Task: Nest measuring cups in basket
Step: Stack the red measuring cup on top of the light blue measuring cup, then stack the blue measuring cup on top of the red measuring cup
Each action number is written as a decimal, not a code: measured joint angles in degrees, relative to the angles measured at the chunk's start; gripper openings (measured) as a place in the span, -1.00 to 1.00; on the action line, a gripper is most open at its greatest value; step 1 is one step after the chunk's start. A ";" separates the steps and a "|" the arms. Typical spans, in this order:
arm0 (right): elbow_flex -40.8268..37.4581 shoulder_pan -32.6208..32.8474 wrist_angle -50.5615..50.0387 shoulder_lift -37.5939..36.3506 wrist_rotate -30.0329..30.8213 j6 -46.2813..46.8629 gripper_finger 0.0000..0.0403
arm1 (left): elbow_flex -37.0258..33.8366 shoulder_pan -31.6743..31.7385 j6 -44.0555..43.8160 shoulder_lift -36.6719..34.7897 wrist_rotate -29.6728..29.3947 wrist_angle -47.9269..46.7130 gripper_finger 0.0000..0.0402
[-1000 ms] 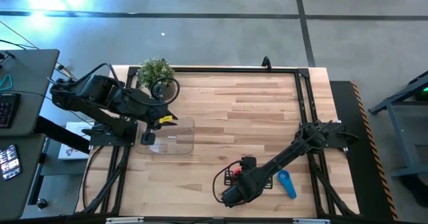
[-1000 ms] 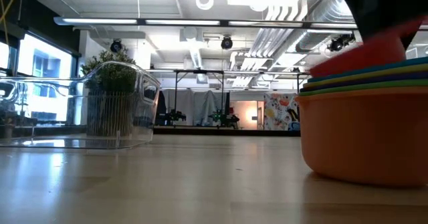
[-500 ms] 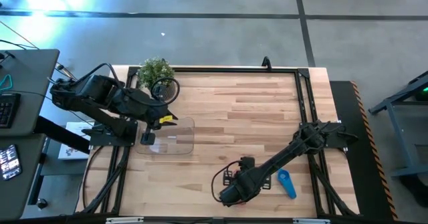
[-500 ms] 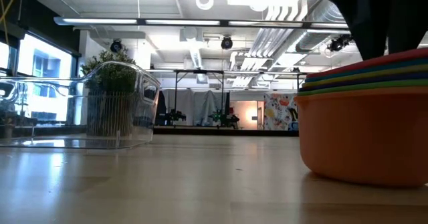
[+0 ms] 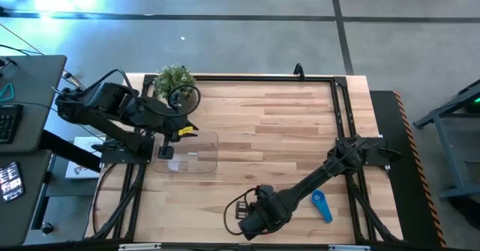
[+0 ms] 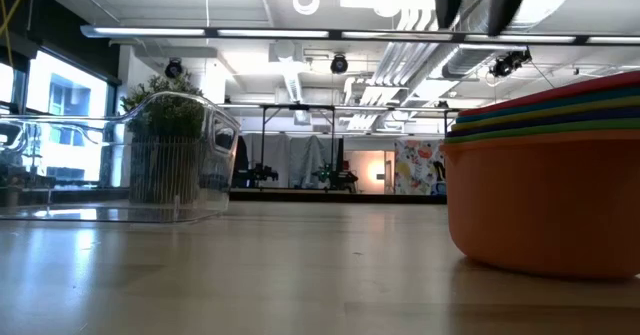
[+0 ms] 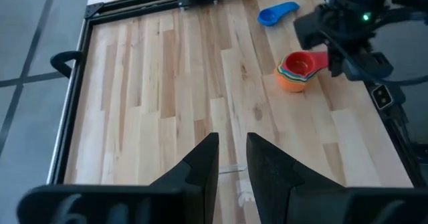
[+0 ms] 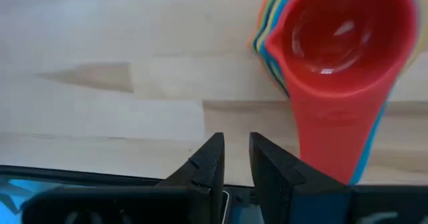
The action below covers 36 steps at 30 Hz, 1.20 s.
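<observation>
Wooden slats cover the table under a bright workshop ceiling. My right gripper [image 8: 234, 158] hovers beside the stack of nested cups [image 7: 300, 70], red one [image 8: 342, 57] on top; its fingers stand nearly together, a narrow gap between them, holding nothing. One blue cup [image 5: 321, 204] lies apart. The clear basket [image 5: 204, 161] looks empty, my left gripper [image 7: 231, 158] waiting above it, slightly parted, empty. Most nesting looks done; the move into the basket remains.

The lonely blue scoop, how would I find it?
Look at the wooden table, near the right arm's base. The small bright blue plastic measuring cup lies there alone, flat on the wood. The other cups sit stacked together, red one on top.
</observation>
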 joint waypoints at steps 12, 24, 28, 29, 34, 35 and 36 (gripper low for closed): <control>-0.02 0.46 4.84 4.07 -6.30 0.56 -0.68 | 0.07 3.26 0.65 -0.61 0.01 -1.10 -0.67; -0.02 0.53 -0.18 4.10 -8.52 1.97 -0.68 | 0.04 3.42 1.13 -0.61 0.17 -2.69 -0.67; -0.02 0.53 -0.99 4.10 -8.53 1.97 -0.68 | 0.04 3.42 1.26 -0.61 0.17 -2.91 -0.67; -0.02 0.53 -1.21 4.10 -8.51 1.97 -0.68 | 0.04 3.42 1.29 -0.61 0.17 -2.93 -0.67; 0.65 0.53 -1.47 4.10 -8.37 1.58 -0.68 | 0.04 3.42 1.72 -0.61 0.17 -2.91 -0.67; 1.11 0.53 -1.46 4.10 -7.86 1.50 -0.68 | 0.04 3.42 1.73 -0.61 0.17 -2.91 -0.67; 1.60 0.54 -1.51 4.10 -7.03 1.48 -0.68 | 0.04 3.42 1.99 -0.61 0.17 -2.91 -0.67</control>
